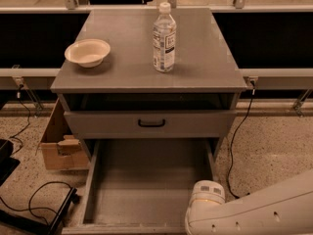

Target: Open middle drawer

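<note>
The middle drawer (146,180) is pulled far out of the grey cabinet (146,72). Its grey inside is bare, and its front and handle are cut off by the bottom edge of the camera view. Above it, a lower-fronted grey drawer (195,124) with a small black bar handle (151,123) is pushed in. My white arm (254,214) comes in from the lower right, with a round joint (207,194) over the open drawer's right front corner. My gripper is out of view, under that joint.
A water bottle (164,38) and a cream bowl (87,52) stand on the cabinet top. A cardboard box (58,146) lies on the floor to the left. Black cables (39,190) and a black base (7,160) are at lower left. A cable (234,146) hangs on the right.
</note>
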`<state>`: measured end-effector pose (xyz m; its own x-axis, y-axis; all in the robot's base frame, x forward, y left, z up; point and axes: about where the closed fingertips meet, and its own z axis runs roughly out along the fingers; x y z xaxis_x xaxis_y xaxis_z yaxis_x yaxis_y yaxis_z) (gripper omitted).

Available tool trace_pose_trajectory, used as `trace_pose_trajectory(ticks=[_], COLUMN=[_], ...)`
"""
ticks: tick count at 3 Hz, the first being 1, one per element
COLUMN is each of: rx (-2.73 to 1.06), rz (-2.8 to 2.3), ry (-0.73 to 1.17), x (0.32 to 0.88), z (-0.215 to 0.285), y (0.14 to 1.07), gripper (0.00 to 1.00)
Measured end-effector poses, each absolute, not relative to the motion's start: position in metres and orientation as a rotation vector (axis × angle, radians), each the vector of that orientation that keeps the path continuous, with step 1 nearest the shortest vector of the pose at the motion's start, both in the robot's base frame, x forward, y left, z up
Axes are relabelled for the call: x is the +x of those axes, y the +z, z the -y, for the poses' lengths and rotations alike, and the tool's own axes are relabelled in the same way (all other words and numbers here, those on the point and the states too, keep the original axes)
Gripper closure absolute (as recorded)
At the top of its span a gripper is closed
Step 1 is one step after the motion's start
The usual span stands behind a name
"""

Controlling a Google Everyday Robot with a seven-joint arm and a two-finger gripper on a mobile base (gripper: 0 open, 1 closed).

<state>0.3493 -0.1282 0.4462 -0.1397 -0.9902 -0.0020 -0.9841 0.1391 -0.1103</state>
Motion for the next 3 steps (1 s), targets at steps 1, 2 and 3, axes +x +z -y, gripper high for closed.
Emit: trace_pose_trajectory(ticks=[1,2,3], rx=[-2.011,-2.012,-2.012], rz=[-2.314,-2.315,-2.315], ry=[-0.126,-0.126,-0.126], x=[0.3487,0.3485,0.3482], z=[0.1286,0.1287,0.1290], y=[0.4459,0.4458,0.4457], gripper=[0.32,0.10,0.00])
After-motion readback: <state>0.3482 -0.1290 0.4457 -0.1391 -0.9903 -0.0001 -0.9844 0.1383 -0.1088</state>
